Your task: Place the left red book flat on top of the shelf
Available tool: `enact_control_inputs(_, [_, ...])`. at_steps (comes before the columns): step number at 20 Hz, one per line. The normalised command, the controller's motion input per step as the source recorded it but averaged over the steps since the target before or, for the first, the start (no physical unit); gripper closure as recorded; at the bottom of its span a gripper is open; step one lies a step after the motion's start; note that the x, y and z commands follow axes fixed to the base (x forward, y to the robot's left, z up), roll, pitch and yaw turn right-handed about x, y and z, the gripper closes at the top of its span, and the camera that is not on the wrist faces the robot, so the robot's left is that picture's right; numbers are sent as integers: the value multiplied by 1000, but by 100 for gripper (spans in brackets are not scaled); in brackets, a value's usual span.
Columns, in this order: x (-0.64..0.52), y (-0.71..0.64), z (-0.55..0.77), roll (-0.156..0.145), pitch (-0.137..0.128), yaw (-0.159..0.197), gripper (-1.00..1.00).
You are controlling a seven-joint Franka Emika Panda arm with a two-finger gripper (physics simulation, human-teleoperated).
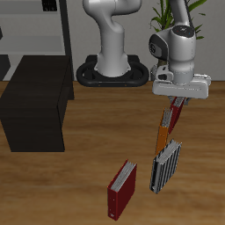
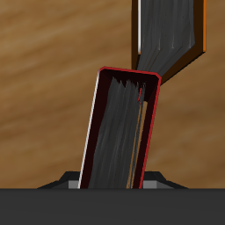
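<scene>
The claw (image 1: 177,104) hangs above the wooden table (image 1: 79,189), back from its front edge, and grips the right red book (image 1: 176,114), which dangles below it, only a short dark-red strip showing in the exterior view. In the wrist view the same book (image 2: 119,132) fills the space straight beneath the claw, tilted a little, its page edges facing the camera (the fingers themselves are hidden). Just under it stands the orange book (image 1: 163,134), with a grey book (image 1: 164,165) nearer the front edge and the second red book (image 1: 122,189) nearest it. The black shelf (image 1: 35,101) sits well apart, its flat top bare.
</scene>
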Motion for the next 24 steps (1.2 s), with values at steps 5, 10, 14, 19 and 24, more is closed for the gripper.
enact_control_inputs(5, [-55,-237,95,-25,12,17,100])
enact_control_inputs(10, [-172,-469,313,-66,-41,61,100])
enact_control_inputs(14, [-176,-350,262,-28,-14,19,100])
enact_control_inputs(19, [-86,-426,262,-62,-36,33,100])
enact_control_inputs(24, [113,-519,398,-97,-76,53,100])
